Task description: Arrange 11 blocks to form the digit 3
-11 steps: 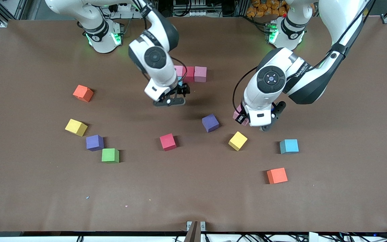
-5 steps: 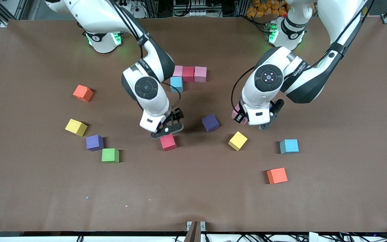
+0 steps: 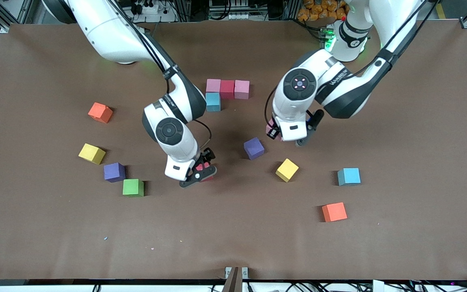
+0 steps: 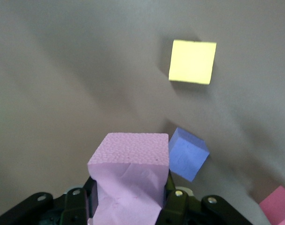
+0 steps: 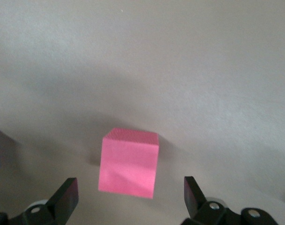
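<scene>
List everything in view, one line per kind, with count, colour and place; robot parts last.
Placed blocks: four; pink, red, pink in a row, one sky-blue against the row's camera side at the right arm's end.
Pink block: one, held in the left gripper.
Red block: one, on the table under the right gripper.
Purple blocks: two; one mid-table, one beside the green block.
Green block: one.
Yellow blocks: two; the other toward the right arm's end.
Sky-blue block: one, loose.
Orange cubes: two; the other.
Table: brown.
Left gripper: shut on the pink block, over the table.
Right gripper: open, above the red block.
</scene>
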Tool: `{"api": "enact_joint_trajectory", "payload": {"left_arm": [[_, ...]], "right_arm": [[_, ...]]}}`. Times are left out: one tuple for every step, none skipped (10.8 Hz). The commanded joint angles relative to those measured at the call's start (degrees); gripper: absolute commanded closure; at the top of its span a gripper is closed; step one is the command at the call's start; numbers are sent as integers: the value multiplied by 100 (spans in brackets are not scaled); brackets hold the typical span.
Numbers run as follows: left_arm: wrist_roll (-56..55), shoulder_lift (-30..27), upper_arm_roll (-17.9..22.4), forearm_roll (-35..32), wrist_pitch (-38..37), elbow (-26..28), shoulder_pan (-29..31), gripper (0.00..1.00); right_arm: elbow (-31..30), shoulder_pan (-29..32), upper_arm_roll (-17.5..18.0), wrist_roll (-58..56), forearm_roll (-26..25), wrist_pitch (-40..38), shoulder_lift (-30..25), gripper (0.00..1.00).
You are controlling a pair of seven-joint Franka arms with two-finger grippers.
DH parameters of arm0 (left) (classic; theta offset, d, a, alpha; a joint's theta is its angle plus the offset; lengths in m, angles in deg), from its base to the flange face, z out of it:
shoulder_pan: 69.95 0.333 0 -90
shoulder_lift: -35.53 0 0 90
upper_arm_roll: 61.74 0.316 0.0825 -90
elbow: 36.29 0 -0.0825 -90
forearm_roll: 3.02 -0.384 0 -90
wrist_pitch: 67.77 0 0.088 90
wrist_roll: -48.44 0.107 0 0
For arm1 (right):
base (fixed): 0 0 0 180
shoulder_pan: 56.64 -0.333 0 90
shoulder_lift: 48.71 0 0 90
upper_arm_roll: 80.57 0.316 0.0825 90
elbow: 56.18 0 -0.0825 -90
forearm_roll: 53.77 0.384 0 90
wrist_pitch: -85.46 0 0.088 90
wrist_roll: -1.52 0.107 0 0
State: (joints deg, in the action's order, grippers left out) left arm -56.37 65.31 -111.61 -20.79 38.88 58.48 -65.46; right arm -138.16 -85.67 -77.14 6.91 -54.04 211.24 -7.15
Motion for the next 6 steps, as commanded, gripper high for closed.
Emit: {"api": "enact_joint_trajectory", "payload": {"left_arm": [[-381, 36, 4, 150, -22, 16, -97, 100], [-408, 63, -5, 159, 4, 24, -114, 100], [-409, 63, 4, 168, 13, 24, -115, 100], [-417, 63, 4, 168, 22, 24, -115, 100], [-417, 63, -5, 177, 22, 33, -115, 100], [-417, 63, 4, 177, 22, 33, -115, 100]], "right_arm": [[543, 47, 61, -21, -52, -36, 518, 0], [543, 73, 61, 5, -43, -27, 597, 0], [543, 65, 61, 14, -43, 103, 685, 0], [543, 56, 61, 49, -35, 209, 756, 0], [543, 64, 61, 50, -43, 271, 817, 0], [534, 65, 61, 50, -35, 350, 853, 0]]}}
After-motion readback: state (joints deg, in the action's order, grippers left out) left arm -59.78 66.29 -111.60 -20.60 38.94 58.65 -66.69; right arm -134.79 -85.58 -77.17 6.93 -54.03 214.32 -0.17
